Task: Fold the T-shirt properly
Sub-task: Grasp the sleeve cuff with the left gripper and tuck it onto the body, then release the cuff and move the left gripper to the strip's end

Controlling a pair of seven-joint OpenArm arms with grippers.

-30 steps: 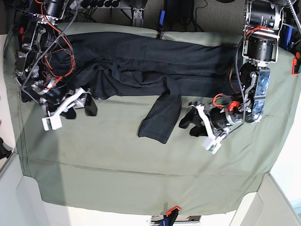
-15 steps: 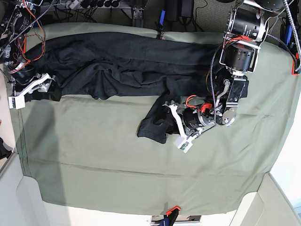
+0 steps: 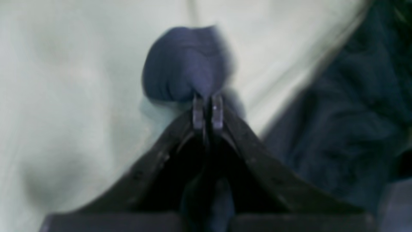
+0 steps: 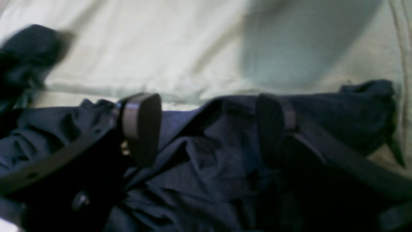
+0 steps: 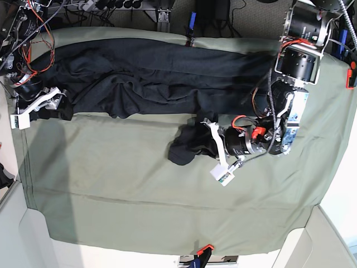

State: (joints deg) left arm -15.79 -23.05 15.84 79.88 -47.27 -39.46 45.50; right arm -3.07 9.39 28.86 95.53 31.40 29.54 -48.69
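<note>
Shirt [image 5: 150, 72]: sleeve bunched below body, clamped in left gripper [image 5: 207, 146] for folding; right gripper [image 4: 209, 129] fingers apart over hem.

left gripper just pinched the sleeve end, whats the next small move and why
Probably lift the left gripper a little and carry the bunched sleeve end up toward the body of the T-shirt. Its jaws look shut on that fabric, the sleeve hangs out over the green cloth, and the right gripper sits open over the other end.
</note>
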